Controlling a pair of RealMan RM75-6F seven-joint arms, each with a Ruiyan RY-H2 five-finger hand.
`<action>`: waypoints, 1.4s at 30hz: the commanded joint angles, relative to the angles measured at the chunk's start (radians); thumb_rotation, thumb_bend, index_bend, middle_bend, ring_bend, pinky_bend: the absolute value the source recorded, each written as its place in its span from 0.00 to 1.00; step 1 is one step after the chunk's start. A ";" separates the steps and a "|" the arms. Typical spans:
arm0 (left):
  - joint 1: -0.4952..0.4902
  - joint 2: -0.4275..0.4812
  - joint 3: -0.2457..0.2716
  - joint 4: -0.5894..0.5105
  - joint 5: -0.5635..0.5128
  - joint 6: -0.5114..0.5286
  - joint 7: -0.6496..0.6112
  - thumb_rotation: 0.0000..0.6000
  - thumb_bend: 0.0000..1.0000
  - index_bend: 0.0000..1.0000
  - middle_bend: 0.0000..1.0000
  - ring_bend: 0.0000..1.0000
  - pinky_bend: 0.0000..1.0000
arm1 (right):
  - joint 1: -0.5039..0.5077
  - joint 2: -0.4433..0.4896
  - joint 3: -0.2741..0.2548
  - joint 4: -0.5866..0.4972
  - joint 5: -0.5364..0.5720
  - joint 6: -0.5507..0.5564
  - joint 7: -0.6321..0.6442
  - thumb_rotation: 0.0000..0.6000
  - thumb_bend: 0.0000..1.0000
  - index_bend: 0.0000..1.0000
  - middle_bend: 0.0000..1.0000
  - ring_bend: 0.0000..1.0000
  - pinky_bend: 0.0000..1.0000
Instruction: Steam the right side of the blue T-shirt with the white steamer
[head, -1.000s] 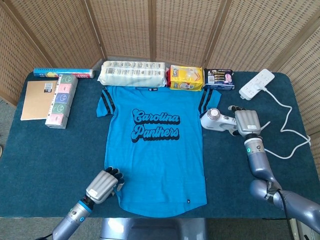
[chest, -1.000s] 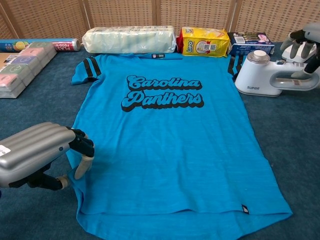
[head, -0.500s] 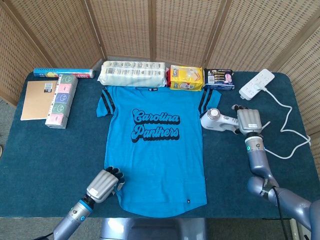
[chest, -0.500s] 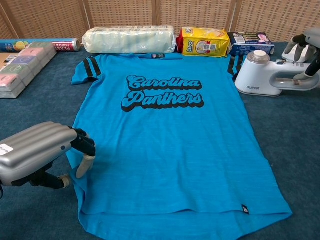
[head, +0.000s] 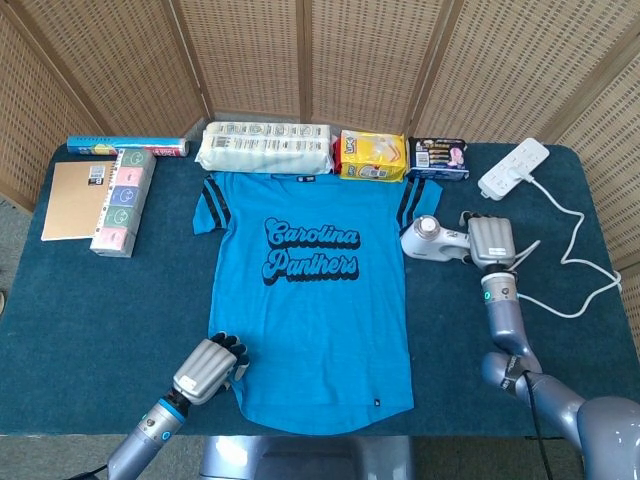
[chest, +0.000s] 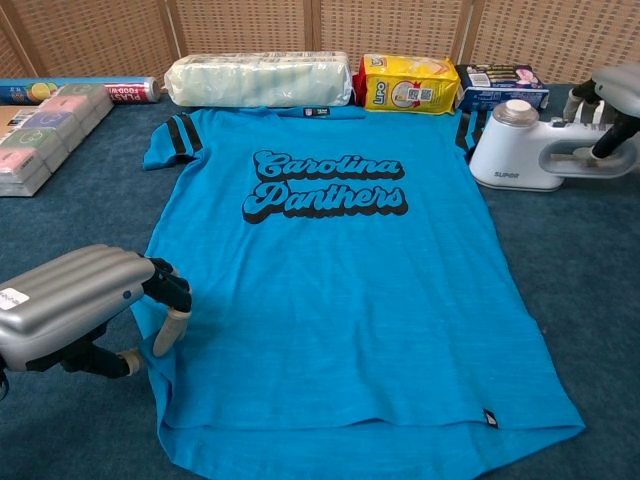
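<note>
At the right edge of the chest view, the right hand (chest: 612, 105) is cut off, so only a few fingers show around the handle of the white steamer (chest: 527, 150). From the head view its back (head: 490, 240) covers the handle end, and I cannot tell whether the fingers have actually closed on it or merely rest against it. The steamer stands upright on the dark blue table (head: 80, 310), just beside the right sleeve of the blue T-shirt (head: 312, 300), its round head towards the shirt; small grey lettering on its base is readable only in the chest view. The T-shirt lies flat and face up, collar towards the screen, with "Carolina Panthers" in dark script across the chest and striped sleeves. The left hand (chest: 85, 305) sits at the shirt's lower left hem, fingers curled in; its pale fingertips touch the cloth, but whether they pinch it is hidden beneath the hand.
</note>
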 joint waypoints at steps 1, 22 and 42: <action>0.000 0.000 0.001 0.001 -0.001 0.000 0.000 1.00 0.47 0.67 0.51 0.36 0.34 | 0.002 -0.018 0.003 0.027 -0.021 0.006 0.020 0.95 0.39 0.39 0.46 0.47 0.47; -0.003 -0.004 -0.001 -0.002 -0.015 -0.002 -0.002 1.00 0.47 0.67 0.51 0.36 0.34 | 0.020 -0.136 0.043 0.242 -0.074 -0.003 0.126 0.95 0.39 0.40 0.48 0.45 0.38; -0.004 -0.009 -0.001 -0.012 -0.029 -0.009 0.011 1.00 0.47 0.67 0.51 0.36 0.34 | 0.057 -0.209 0.082 0.370 -0.095 -0.008 0.150 0.95 0.38 0.44 0.51 0.49 0.41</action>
